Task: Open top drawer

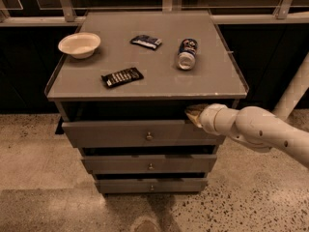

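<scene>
The top drawer (pixel 116 133) is a wide flat grey panel with one small round metal knob (pixel 149 136) at its centre. It stands pulled out a little, with a dark gap under the cabinet top. My gripper (pixel 193 114) reaches in from the right on a white arm. Its tip sits at the upper right edge of the top drawer's front, in the gap just under the cabinet top. Two narrower grey drawers (pixel 149 164) lie below.
On the cabinet top (pixel 203 83) are a white bowl (pixel 79 44), a dark snack bar (pixel 122 77), a small dark packet (pixel 146 41) and a can lying on its side (pixel 186 53). A railing runs behind. Speckled floor lies in front.
</scene>
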Controlling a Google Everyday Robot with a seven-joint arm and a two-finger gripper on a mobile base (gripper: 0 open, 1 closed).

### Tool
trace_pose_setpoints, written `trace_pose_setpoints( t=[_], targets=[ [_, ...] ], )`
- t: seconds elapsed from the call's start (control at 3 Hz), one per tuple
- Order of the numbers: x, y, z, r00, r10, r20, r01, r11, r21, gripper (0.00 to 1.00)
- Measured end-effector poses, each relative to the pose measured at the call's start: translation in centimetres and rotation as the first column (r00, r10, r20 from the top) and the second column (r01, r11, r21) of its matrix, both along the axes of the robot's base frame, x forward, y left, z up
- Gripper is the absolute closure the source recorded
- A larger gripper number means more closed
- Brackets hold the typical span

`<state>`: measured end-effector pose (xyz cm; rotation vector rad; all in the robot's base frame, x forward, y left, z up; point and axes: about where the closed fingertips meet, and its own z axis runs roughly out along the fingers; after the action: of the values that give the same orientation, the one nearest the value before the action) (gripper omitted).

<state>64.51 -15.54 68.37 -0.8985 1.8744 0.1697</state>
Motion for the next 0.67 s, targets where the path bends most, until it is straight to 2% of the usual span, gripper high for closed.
trace_pose_setpoints(
  t=[0.33, 0.67],
  targets=[
    [-1.22, -0.50, -0.52, 0.9991, 0.021, -0.036, -0.022, 1.000, -0.023, 1.00],
    [-1.22, -0.51, -0.27, 0.9991, 0.021, -0.036, -0.022, 1.000, -0.023, 1.00]
  ],
)
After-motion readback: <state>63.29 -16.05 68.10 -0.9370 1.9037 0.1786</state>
